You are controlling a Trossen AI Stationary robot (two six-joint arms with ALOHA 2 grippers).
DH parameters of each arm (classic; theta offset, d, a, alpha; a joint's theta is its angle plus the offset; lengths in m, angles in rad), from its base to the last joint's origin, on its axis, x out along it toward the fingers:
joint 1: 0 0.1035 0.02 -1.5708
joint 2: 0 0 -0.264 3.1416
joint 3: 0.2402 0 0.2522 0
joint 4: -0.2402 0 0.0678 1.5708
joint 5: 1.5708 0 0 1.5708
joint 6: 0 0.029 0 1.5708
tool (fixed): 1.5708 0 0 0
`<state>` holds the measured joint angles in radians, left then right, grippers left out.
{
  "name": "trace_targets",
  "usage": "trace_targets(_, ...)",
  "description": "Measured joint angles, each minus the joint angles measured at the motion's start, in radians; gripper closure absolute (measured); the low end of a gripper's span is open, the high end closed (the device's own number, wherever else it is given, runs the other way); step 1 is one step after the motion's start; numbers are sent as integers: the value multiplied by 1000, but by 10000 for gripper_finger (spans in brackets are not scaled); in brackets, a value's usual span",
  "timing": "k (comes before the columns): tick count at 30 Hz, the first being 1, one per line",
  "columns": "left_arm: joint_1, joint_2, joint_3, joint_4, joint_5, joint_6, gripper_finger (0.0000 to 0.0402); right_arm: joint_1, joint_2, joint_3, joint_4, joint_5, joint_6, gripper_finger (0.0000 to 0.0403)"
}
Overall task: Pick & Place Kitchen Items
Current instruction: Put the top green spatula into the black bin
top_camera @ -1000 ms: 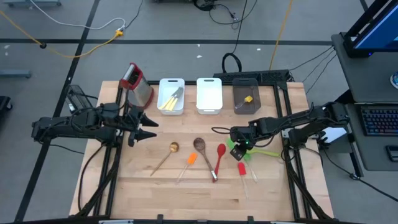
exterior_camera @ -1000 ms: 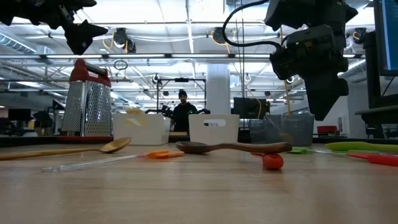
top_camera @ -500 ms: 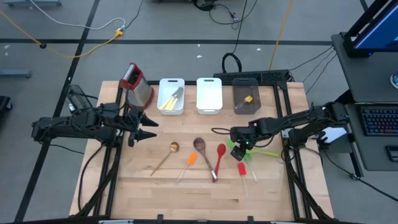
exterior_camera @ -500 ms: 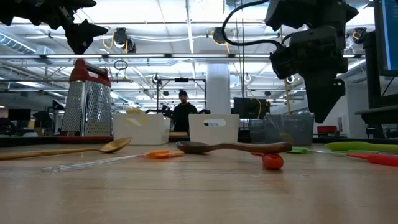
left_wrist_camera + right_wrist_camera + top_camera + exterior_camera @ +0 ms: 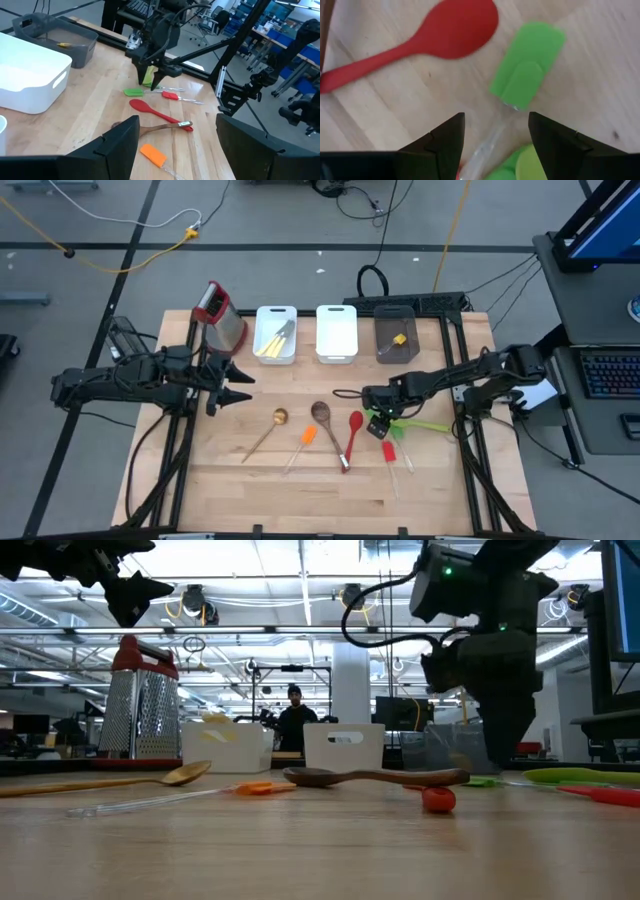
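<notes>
I have the right tool (image 5: 495, 145) low over the right half of the counter (image 5: 300, 490), its two dark fingers standing apart with nothing between them, straddling the clear handle of the green mini spatula (image 5: 527, 65). The red spoon (image 5: 420, 42) lies just beside the green blade, and the lime-green spoon (image 5: 425, 423) lies close under the tool too.

My worry is the crowding. If I close here, I judge the fingers could catch the lime-green spoon along with the spatula, or nudge the red spoon sideways. The clear handle looks thin and smooth, so it may slip or pivot out when lifted.

The left tool (image 5: 232, 383) waits above the counter's left edge near the steel grater (image 5: 221, 315), fingers spread and empty.

Loose utensils lie across the counter's middle: a gold spoon (image 5: 266, 432), an orange spatula (image 5: 304, 440), a dark wooden spoon (image 5: 325, 420) and a red spatula (image 5: 390, 452). Three bins line the far edge; the left white bin (image 5: 275, 335) already holds utensils, and the grey bin (image 5: 396, 337) holds something yellow.

Only the right wrist view shows the spatula's handle sitting between my fingers. The high view shows the bins' contents. The low view shows that the right tool is near the counter, plus a person (image 5: 295, 720) far behind.
</notes>
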<state>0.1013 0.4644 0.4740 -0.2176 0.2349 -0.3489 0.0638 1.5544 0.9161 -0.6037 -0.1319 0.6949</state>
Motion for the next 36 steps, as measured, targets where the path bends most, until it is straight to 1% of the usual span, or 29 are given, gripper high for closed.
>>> trace_targets(4, 0, 0, 0, 0, 0, 3, 133, -5, 0, 0, -3, 5, -2, 190)
trace_targets(6, 0, 0, 0, 0, 0, 4, 133, -8, 1, 0, -3, 30, -4, 190)
trace_targets(11, 0, 0, 0, 0, -1, 24, 133, -12, 4, 0, -6, 25, -4, 190)
trace_targets(15, 0, 0, 0, 1, -1, 32, 133, -10, 53, -1, -20, -11, -8, 190)
trace_targets(20, 0, 0, 0, 1, -1, 33, 133, -4, 135, 5, -18, 2, -22, 190)
trace_targets(25, 0, 0, 0, 3, -1, 32, 133, -14, 186, 3, -72, -2, -23, 191)
trace_targets(29, 0, 0, 0, 3, -1, 32, 133, -16, 198, 2, -91, 25, -23, 204)
trace_targets(36, 0, 0, 0, 4, -2, 32, 133, -16, 198, 1, -85, 70, 28, 244)
